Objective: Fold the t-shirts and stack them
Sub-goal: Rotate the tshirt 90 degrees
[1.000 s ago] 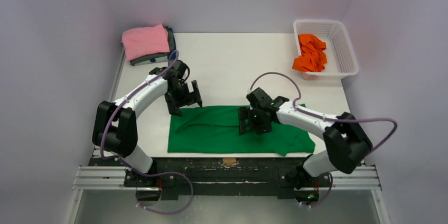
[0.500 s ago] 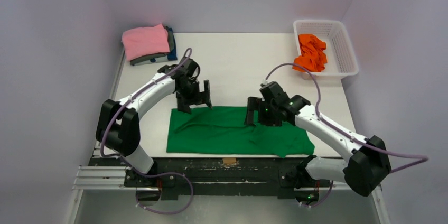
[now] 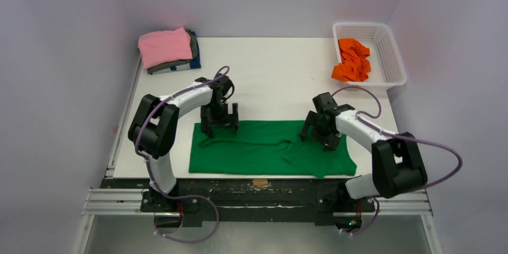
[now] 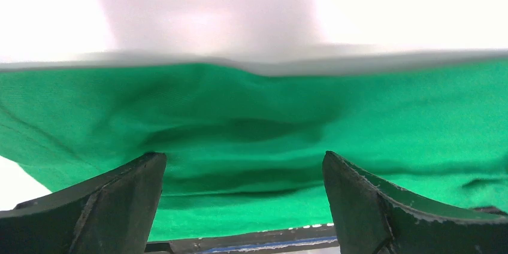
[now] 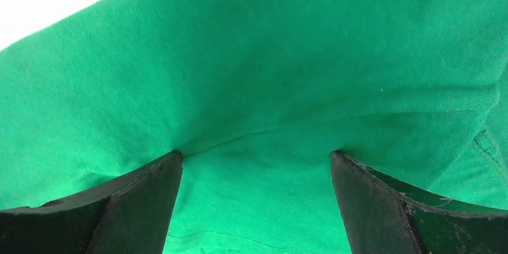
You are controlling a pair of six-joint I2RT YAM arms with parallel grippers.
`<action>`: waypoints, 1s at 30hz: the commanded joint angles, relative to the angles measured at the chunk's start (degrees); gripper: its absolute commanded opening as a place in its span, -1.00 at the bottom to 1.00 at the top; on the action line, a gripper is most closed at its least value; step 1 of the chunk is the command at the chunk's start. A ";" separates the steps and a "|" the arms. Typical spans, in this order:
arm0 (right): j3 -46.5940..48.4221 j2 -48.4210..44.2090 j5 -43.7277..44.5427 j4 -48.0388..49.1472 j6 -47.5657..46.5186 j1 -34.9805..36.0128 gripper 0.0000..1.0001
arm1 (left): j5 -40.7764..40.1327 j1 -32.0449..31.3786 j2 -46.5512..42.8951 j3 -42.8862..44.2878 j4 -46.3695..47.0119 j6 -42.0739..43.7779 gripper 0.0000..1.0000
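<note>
A bright green t-shirt (image 3: 263, 149) lies spread flat along the table's near edge. My left gripper (image 3: 220, 123) is open at the shirt's far left edge, fingertips down on the cloth (image 4: 251, 128). My right gripper (image 3: 321, 136) is open at the shirt's far right edge, both fingertips pressed into the green cloth (image 5: 263, 86). A folded pink t-shirt (image 3: 165, 46) tops a stack with a dark grey one (image 3: 171, 66) and a dark blue one (image 3: 194, 53) at the back left. Orange t-shirts (image 3: 352, 60) lie crumpled in the basket.
A white lattice basket (image 3: 389, 56) stands at the back right corner. White walls close in the table on three sides. The black rail (image 3: 257, 185) runs along the table's near edge.
Both grippers moved to the shirt's far edge and came down onto it: the left one shifted right, the right one swung from the shirt's middle to its right end.
</note>
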 commanded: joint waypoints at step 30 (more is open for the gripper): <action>101.00 85.19 -24.24 27.82 -4.10 2.75 0.82 | 15.05 -13.67 7.45 -2.96 19.92 -25.34 1.00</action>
